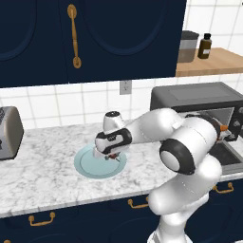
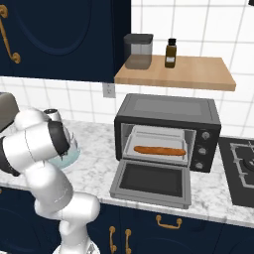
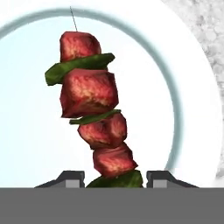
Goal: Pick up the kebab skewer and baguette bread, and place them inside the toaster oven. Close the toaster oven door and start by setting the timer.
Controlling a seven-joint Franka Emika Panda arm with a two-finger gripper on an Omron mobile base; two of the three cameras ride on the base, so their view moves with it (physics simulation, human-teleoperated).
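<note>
The kebab skewer (image 3: 94,105), red meat chunks with green pepper slices, lies on a pale blue plate (image 3: 26,109). My gripper (image 3: 114,177) is down over it, its fingertips pressed against either side of the skewer's lowest pieces. In the left base view the gripper (image 1: 110,155) hangs over the plate (image 1: 90,166) on the marble counter. The baguette bread (image 2: 158,150) lies on the tray inside the toaster oven (image 2: 168,111). The toaster oven door (image 2: 151,183) hangs fully open, flat toward the counter's front.
A silver toaster (image 1: 7,133) stands at the counter's left end. A stove top (image 2: 243,168) lies right of the oven. Above the oven, a wooden shelf (image 2: 198,69) carries a jar and a dark bottle. Dark cabinets hang over the counter.
</note>
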